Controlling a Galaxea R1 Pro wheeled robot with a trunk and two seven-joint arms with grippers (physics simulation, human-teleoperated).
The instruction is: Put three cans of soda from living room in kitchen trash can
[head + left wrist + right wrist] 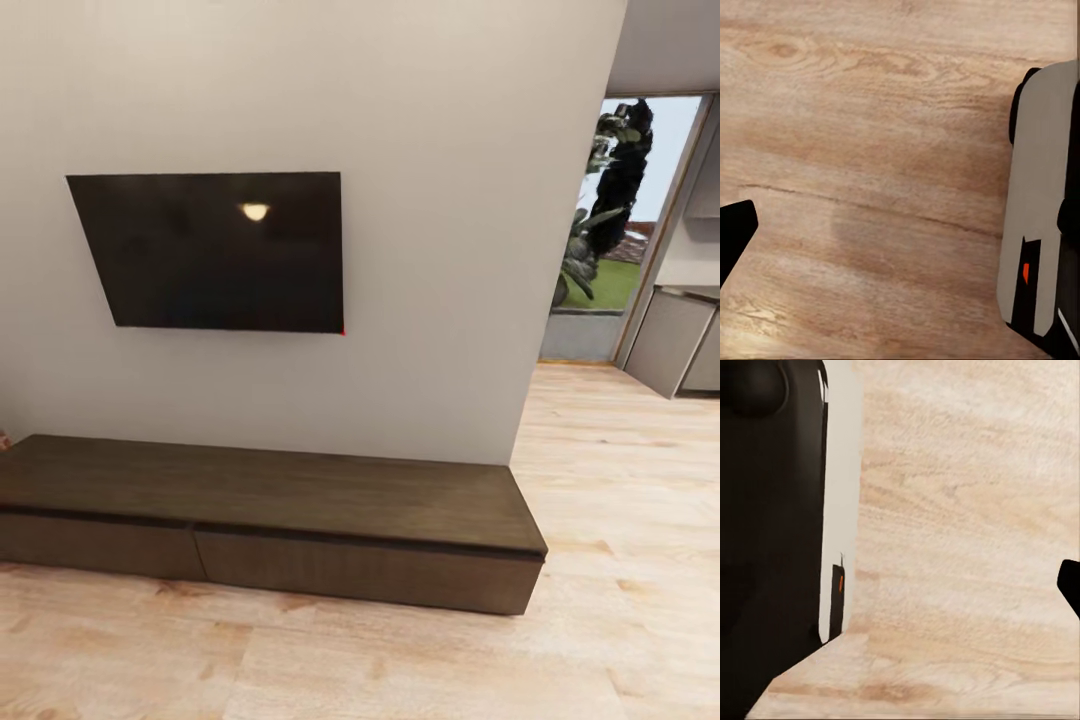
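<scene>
The head view shows a television (215, 252) above a low cabinet (270, 495); both wrist views face wood floor (870, 187) beside the robot's base (1039, 202). Gripper states cannot be told.

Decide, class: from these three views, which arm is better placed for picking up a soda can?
Neither yet, judging by these views. The head view has the television, low cabinet and wooden floor, but no can. Both wrist cameras face floor beside the robot's base. It should find the cans first.
</scene>
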